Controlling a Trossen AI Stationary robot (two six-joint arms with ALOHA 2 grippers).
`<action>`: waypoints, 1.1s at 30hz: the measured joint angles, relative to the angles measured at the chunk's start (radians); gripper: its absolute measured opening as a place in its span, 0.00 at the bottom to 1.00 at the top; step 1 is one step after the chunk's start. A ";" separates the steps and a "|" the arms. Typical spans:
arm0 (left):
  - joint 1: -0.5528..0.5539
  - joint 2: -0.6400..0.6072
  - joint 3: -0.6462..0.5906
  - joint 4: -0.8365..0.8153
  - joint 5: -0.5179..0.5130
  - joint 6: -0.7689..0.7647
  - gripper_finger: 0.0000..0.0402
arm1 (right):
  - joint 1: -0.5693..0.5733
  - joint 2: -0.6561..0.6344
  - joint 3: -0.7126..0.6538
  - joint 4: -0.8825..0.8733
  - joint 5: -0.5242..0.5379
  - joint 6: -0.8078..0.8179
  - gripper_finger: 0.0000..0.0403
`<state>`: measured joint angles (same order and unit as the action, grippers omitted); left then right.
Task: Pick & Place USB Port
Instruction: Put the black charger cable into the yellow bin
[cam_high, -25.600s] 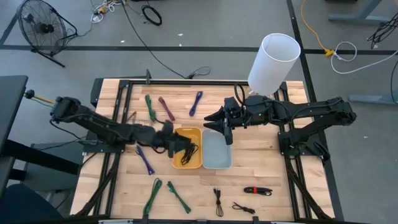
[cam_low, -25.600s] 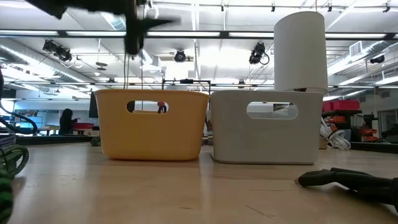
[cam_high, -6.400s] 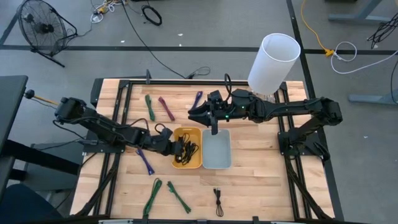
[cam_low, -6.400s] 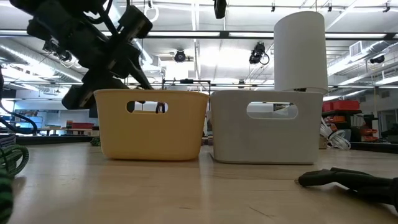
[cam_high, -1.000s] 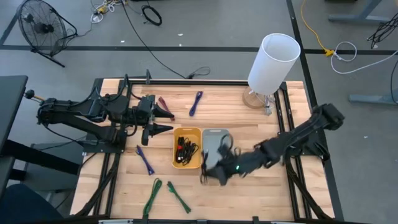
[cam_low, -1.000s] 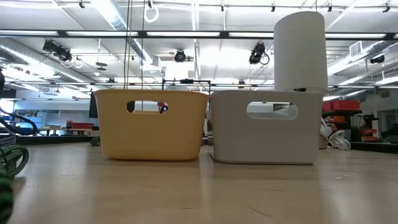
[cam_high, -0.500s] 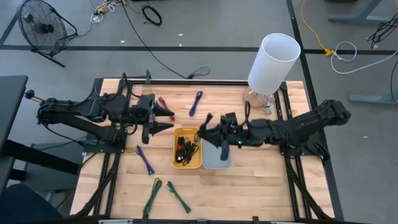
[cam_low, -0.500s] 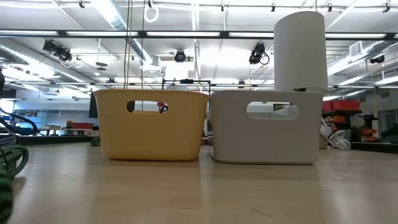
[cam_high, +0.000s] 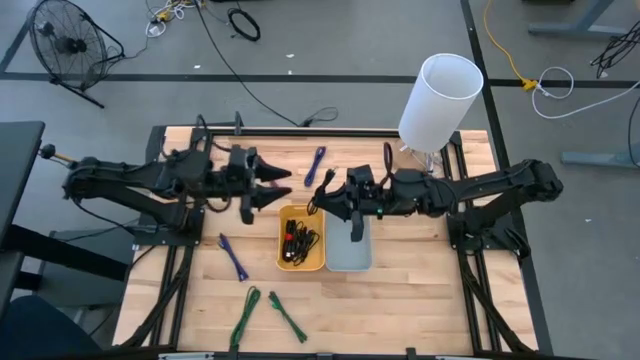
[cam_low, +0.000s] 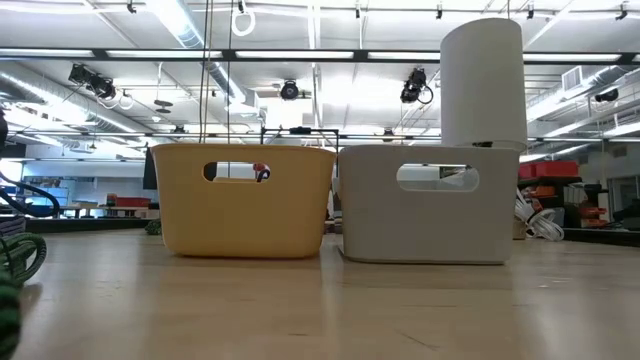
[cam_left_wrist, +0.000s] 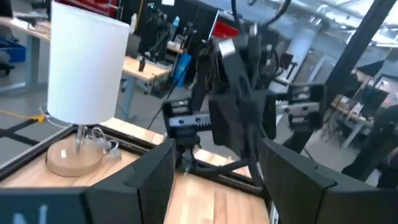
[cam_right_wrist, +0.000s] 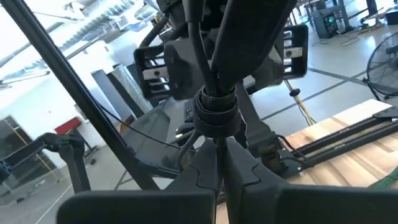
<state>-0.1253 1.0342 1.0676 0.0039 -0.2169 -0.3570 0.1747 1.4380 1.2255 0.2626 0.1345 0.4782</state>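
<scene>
High view — the right gripper (cam_high: 322, 196) is hovering above the far end of the yellow bin (cam_high: 301, 237) and grey bin (cam_high: 349, 240), jaws closed on a black USB cable (cam_high: 357, 225) that is dangling over the yellow bin. The left gripper (cam_high: 282, 186) is moving beside the yellow bin's far corner, jaws spread and empty. Purple and green cables are lying loose on the bench (cam_high: 420, 290).

Low view — both bins are standing side by side; no gripper is showing.

Left wrist view — wide-set fingers (cam_left_wrist: 152, 177) are framing the white lamp (cam_left_wrist: 84, 71) and the opposite arm.

Right wrist view — closed jaws are pinching the cable (cam_right_wrist: 214, 106) — it is looping upward.
</scene>
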 joint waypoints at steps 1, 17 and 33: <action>0.000 0.017 0.000 0.025 0.000 -0.005 0.59 | -0.004 0.000 0.000 -0.010 -0.006 0.000 0.00; 0.011 0.208 0.001 0.268 -0.017 -0.104 0.59 | -0.018 0.000 0.000 -0.109 -0.043 -0.016 0.00; 0.018 0.279 0.000 0.357 0.062 -0.156 0.37 | -0.018 0.001 0.000 -0.156 -0.057 -0.004 0.00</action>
<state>-0.1074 1.3128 1.0679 0.3608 -0.1545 -0.5131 0.1566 1.4387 1.2251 0.1070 0.0776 0.4741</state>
